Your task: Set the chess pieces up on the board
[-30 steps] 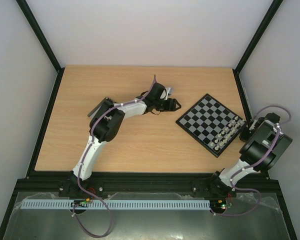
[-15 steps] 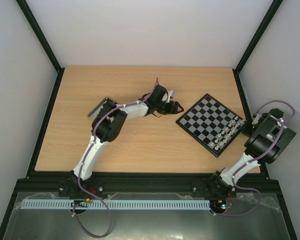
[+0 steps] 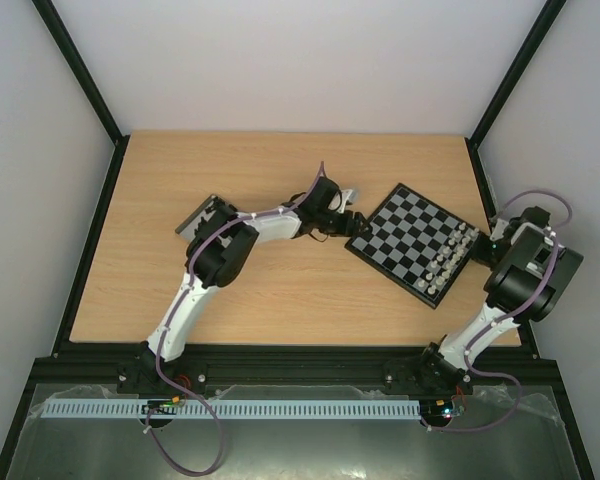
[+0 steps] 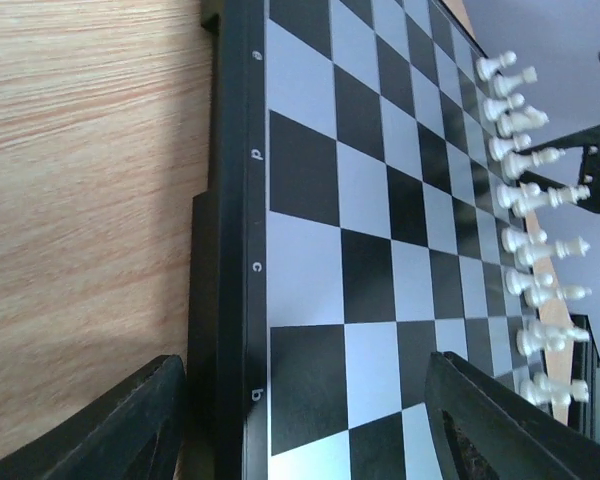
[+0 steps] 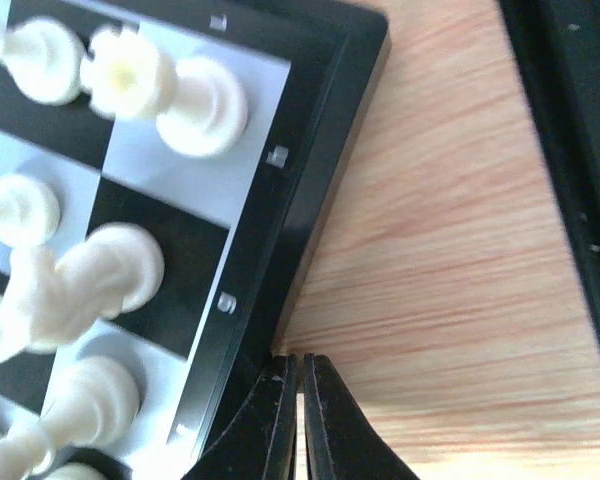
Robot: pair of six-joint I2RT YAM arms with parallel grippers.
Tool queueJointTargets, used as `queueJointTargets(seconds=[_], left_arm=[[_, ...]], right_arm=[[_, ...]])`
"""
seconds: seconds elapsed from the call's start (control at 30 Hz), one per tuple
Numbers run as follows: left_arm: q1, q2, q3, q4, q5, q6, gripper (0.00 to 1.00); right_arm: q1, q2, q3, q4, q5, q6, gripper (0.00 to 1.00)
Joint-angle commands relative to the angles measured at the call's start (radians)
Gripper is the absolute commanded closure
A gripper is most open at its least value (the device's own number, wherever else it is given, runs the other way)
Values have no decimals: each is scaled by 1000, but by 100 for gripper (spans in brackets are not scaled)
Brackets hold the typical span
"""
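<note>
Wood-grain table point(image 3: 130, 250), and the square black-and-pale-grey checkered chessboard point(image 3: 405, 235) sits skewed on its right half, one corner toward the right edge. Tiny white chess pieces point(image 3: 450, 262) stand in two rows along the side nearest the right arm; no black men in view.

Left gripper point(image 4: 305, 365) is at the opposite side, jaws wide apart, straddling the lettered black border: one finger point(image 4: 125, 425) over the table, the other over the squares, nothing clamped. Prob there as a stop, or to nudge the chessboard straight.

Right gripper point(image 5: 299, 380) has jaws pressed together, holding nothing, tips right against the border's outer wall by the corner w/ the white pcs. Reads as a push or brace; closed tips make a stiff poker.

My call: squaring up the chessboard, not placing pcs yet. Risk: shove too hard & the white men topple.

Plain grey flat tray point(image 3: 195, 213) peeks out behind the left arm, nearer the table's left edge.
</note>
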Motion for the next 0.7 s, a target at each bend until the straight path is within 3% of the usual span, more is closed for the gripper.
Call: queueJointTargets(seconds=[0.0, 0.37, 0.67], left_arm=[[-2, -68, -86, 37, 9, 0, 33], [-1, -286, -431, 201, -55, -39, 33], [-1, -406, -603, 171, -114, 17, 33]], right_arm=[[64, 55, -5, -87, -14, 14, 93], [220, 51, 24, -107, 19, 38, 95], [329, 26, 16, -131, -3, 26, 96]])
